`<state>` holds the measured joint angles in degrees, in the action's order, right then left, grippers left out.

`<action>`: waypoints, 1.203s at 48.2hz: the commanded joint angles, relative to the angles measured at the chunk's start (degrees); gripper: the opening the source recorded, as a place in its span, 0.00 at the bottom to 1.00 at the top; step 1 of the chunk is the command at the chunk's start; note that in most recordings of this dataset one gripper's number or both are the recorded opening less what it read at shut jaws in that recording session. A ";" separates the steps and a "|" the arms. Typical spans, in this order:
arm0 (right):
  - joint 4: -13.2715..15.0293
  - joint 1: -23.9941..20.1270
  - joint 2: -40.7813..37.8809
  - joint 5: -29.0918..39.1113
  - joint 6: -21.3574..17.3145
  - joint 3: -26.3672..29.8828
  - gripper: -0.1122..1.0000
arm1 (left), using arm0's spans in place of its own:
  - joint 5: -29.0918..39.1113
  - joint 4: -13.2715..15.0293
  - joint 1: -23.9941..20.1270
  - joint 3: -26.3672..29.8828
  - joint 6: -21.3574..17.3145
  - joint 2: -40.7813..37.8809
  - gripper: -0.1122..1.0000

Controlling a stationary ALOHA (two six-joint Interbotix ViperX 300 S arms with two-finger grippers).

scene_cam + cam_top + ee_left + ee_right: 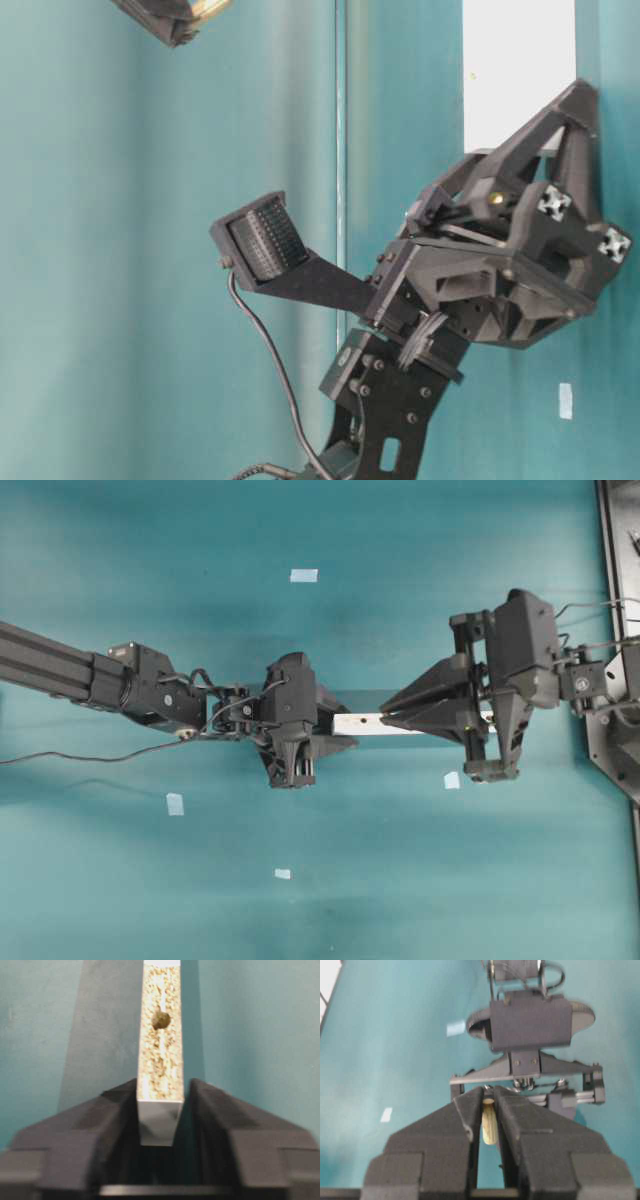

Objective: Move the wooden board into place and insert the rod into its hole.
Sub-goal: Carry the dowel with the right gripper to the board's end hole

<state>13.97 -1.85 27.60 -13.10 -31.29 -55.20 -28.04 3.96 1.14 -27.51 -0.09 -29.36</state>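
The wooden board (358, 723) runs left to right at mid-table, standing on its long edge. In the left wrist view its rough upper edge (160, 1060) carries a dark hole (160, 1020). My left gripper (328, 728) has the board's near end between its fingers (112, 1110), closed in against its sides. My right gripper (385, 719) hovers over the board's middle, pointing left. It is shut on the rod (489, 1125), a short cream peg pinched near the fingertips. The board's right end is hidden under the right gripper.
Pale-blue tape squares lie on the teal table at the back (303, 576), the front left (175, 803), the front right (452, 780) and the front (283, 874). A dark frame (620, 630) runs along the right edge. A cable (60, 757) trails left.
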 commanded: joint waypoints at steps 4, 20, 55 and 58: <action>0.18 1.93 -1.14 -7.56 2.72 -1.23 0.21 | 1.67 -0.18 0.70 0.53 0.00 0.18 0.29; 0.18 6.33 -9.14 -26.19 9.84 -7.47 0.21 | 5.36 -0.18 0.62 0.53 0.00 0.35 0.29; -0.26 8.53 -29.97 -49.57 13.89 -9.67 0.21 | 7.29 -0.09 0.35 0.53 0.26 0.44 0.29; -0.18 8.61 -30.23 -49.48 14.85 -9.58 0.21 | 7.29 -0.18 0.35 0.53 0.26 0.44 0.29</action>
<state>13.89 6.68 -2.90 -61.88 -17.05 -65.48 -22.76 4.04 0.88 -26.54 0.00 -28.65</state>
